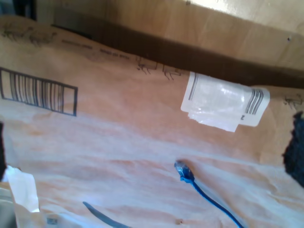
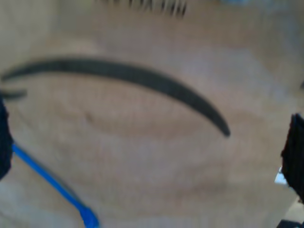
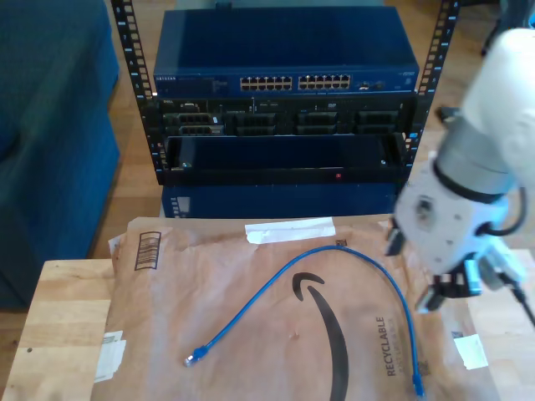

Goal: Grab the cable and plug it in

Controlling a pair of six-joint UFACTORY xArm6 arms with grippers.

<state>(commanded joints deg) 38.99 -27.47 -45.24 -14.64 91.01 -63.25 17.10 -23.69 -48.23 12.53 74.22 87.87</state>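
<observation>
One cable [image 3: 334, 259] loose on paper [image 3: 251, 334].

A flattened brown paper mailer [image 3: 251, 334] covers the wooden desk [image 3: 58, 317], its barcode [image 3: 147, 249] at ten o'clock and a white label [image 3: 288, 230] at twelve. Beyond stands a rack [image 3: 284, 159] holding a blue network switch [image 3: 284, 58].

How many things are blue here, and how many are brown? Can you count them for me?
Blue: 3 - the cable, the sofa and the equipment in the rack.
Brown: 2 - the paper mailer and the wooden table.
Total: 5
</observation>
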